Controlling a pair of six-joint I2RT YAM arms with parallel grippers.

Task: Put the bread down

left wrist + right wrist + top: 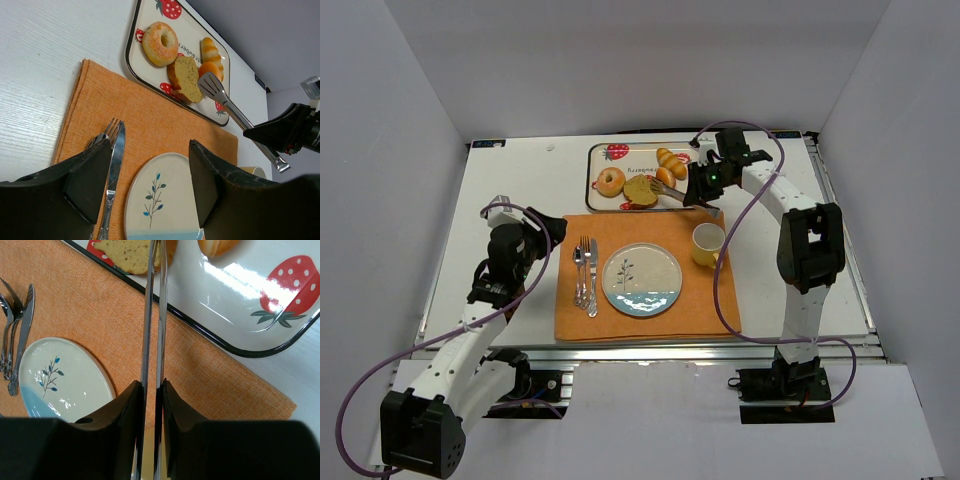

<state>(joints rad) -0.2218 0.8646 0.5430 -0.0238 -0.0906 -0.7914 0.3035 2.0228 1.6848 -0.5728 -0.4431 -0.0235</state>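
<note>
A slice of seeded bread (641, 189) lies on the strawberry-print tray (603, 150), leaning against an orange roll. My right gripper (698, 188) is shut on metal tongs (672, 190), whose arms are squeezed close together. The tongs (235, 112) reach the right edge of the bread (187, 77); I cannot tell whether they pinch it. In the right wrist view the tong arms (153, 330) run from my right gripper (151, 395) up to the bread (127, 252). My left gripper (150, 185) hangs open and holds nothing near the placemat's left edge, by the cutlery.
A leaf-pattern plate (642, 280) sits mid-placemat (650, 225), with fork, knife and spoon (585, 275) to its left and a yellow cup (708, 243) to its right. The tray also holds a bagel (610, 181) and rolls (670, 163). White walls enclose the table.
</note>
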